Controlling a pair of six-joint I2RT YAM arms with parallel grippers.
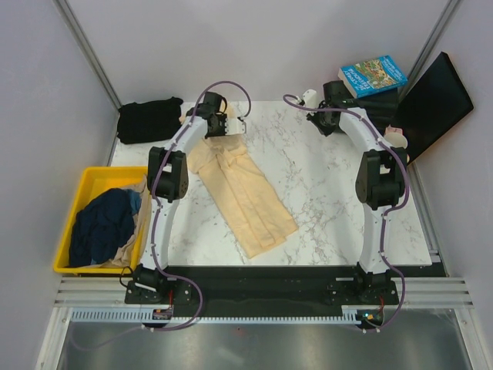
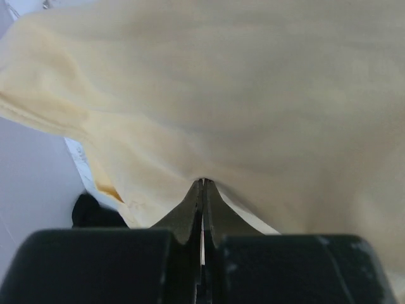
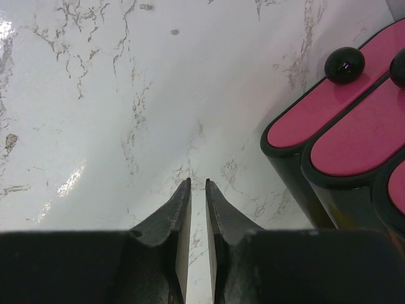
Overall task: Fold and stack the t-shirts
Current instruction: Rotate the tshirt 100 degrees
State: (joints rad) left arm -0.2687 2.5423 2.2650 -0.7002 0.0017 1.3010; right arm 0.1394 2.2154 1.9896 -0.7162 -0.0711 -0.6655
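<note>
Two claws show. The left claw is clenched on the upper end of the cream shirt, which lies slanting across the middle of the frame. It should lift slowly and lay the cloth over flat, with no wrinkles. The right claw, upper right, is a little apart and grasps nothing. The yellow bin at the left holds a navy shirt.

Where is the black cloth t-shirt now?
In the top view, the black cloth t-shirt lies folded at the far left corner of the marble table, beyond the yellow plastic bin.
</note>
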